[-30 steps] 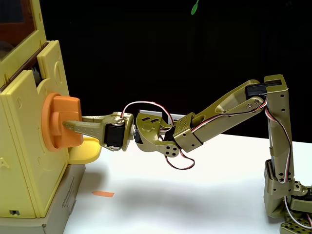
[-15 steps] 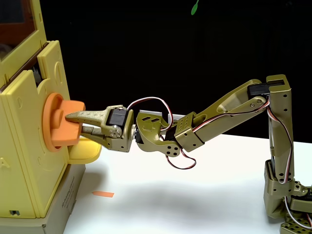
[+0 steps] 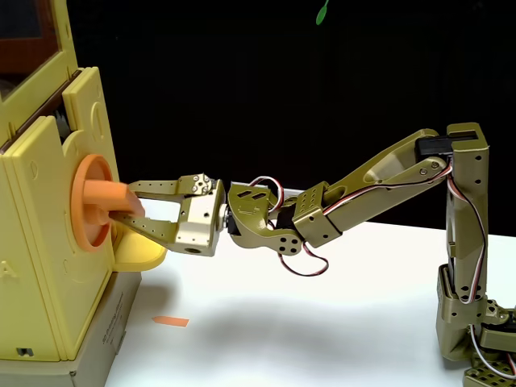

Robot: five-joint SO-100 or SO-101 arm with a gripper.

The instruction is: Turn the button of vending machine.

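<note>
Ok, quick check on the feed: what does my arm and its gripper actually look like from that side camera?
The arm is built of olive-green plastic links with rows of small round holes near the elbow. Black servo blocks sit at the joints. Red, white and black wires loop loosely under the wrist and run down the upright base column. The gripper has two long, thin olive fingers on a paler, boxy wrist housing.

lab bench | white table (image 3: 339, 322) | black backdrop (image 3: 266, 81)

Olive-green arm (image 3: 379, 181), red-white cables (image 3: 274, 187)

Raised letter A on the yellow machine, small print on the box under it.
</note>
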